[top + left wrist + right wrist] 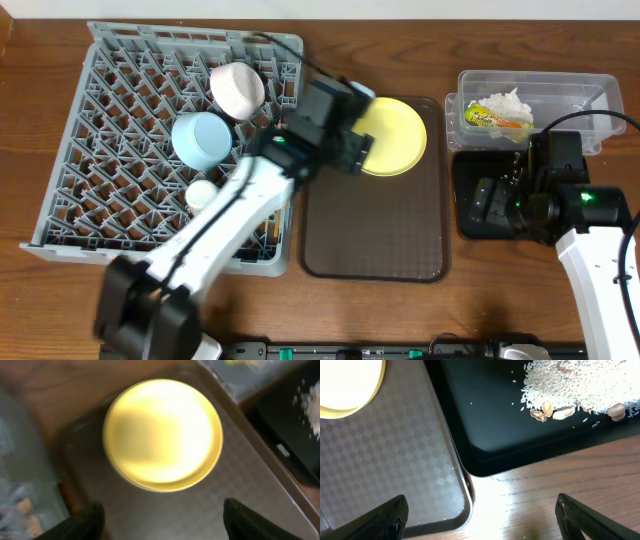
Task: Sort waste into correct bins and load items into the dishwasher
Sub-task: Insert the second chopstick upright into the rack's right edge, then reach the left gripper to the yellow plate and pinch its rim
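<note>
The yellow plate [396, 136] is seen lying flat at the upper end of the brown tray [375, 235], upper middle of the overhead frame. The left gripper [162, 516] is held open and empty over the plate, not touching it. The right gripper [480, 510] is also spread open with nothing in it, by the black tray [495, 420] where rice grains and nuts are piled. Wrapper [497, 118] and tissue [511, 100] are in the clear tub [540, 82]. White bowl [237, 88], blue bowl [202, 140] and cup [203, 193] are in the rack [110, 190], left side of the counter [480, 295].

Dark-brown serving tray [375, 235] on the wooden table [30, 300], its surface seemingly faintly checkered.
</note>
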### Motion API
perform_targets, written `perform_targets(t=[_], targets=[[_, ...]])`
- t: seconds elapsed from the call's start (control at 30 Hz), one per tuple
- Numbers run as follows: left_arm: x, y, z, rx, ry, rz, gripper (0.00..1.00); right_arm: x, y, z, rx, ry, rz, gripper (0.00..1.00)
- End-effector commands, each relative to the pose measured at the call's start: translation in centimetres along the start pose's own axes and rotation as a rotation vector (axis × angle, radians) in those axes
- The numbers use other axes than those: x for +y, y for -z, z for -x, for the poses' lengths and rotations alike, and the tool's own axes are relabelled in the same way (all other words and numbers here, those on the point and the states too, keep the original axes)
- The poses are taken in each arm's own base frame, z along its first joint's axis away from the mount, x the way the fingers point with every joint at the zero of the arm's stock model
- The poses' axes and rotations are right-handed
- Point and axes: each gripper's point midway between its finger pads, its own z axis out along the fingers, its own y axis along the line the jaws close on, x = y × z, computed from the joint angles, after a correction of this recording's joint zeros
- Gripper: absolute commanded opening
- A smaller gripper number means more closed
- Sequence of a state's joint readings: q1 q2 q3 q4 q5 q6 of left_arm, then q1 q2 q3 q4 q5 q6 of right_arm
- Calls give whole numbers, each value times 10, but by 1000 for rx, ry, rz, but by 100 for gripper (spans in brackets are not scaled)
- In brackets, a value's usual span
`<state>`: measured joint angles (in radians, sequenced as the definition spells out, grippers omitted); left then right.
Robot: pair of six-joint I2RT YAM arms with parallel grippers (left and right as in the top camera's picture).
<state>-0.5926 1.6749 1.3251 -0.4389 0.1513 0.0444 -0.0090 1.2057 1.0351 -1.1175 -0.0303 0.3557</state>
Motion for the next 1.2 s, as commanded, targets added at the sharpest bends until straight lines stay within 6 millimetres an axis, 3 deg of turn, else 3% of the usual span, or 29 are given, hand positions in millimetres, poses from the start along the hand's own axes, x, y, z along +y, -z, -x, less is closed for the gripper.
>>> perform_targets(t=[0.0, 0.3, 0.67, 0.8, 1.0, 1.17], targets=[[-21, -32, -9, 38, -88, -38, 76, 1, 7, 6, -28, -2, 13, 92], [-66, -109, -46, 102, -307, -107, 79, 2, 7, 6, -28, 0, 13, 92], [-65, -142, -77, 177, -322, -113, 76, 1, 7, 5, -22, 0, 11, 92], [-63, -139, -91, 234, -316, -115, 65, 1, 7, 5, -22, 0, 11, 92], [-60, -131, -111, 328, -254, -108, 25, 1, 7, 5, -22, 0, 11, 92], [-70, -118, -114, 357, -186, -142, 13, 1, 7, 4, -21, 0, 11, 92]])
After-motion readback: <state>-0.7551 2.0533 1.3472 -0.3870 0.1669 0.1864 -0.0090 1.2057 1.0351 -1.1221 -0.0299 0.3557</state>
